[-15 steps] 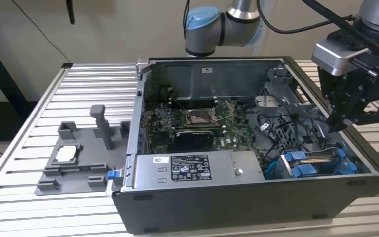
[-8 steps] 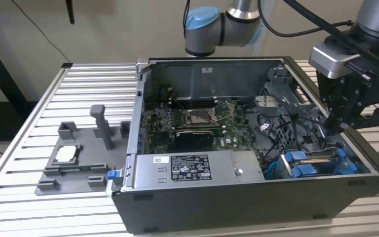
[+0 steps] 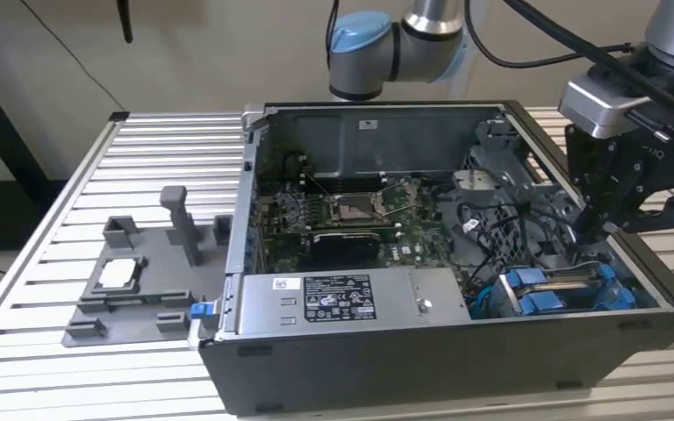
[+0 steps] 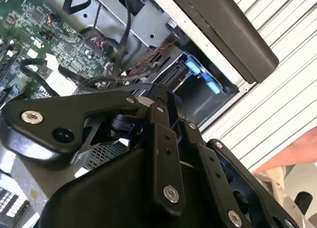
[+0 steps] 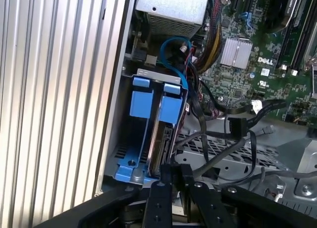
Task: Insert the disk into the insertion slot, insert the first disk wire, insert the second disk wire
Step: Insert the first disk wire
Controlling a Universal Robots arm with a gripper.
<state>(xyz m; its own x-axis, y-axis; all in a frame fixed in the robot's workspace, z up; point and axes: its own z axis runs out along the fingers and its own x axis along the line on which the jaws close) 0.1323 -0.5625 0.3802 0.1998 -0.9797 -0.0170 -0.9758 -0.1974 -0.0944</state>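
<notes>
The disk stands on edge in its blue carrier inside the insertion slot at the case's corner. In the exterior view the disk sits low in the front corner on that view's right. My gripper hangs just above it, inside the case. In the first wrist view my gripper has its fingertips close together at the disk's near end, with a black cable held between them. A loose black wire with a connector lies over the metal cage beside the disk. The blue end tabs face the case wall.
A grey labelled power supply box fills the case front beside the disk bay. The motherboard lies behind it, with tangled black cables between. A blue cable loops above the carrier. A grey fixture stands on the slatted table.
</notes>
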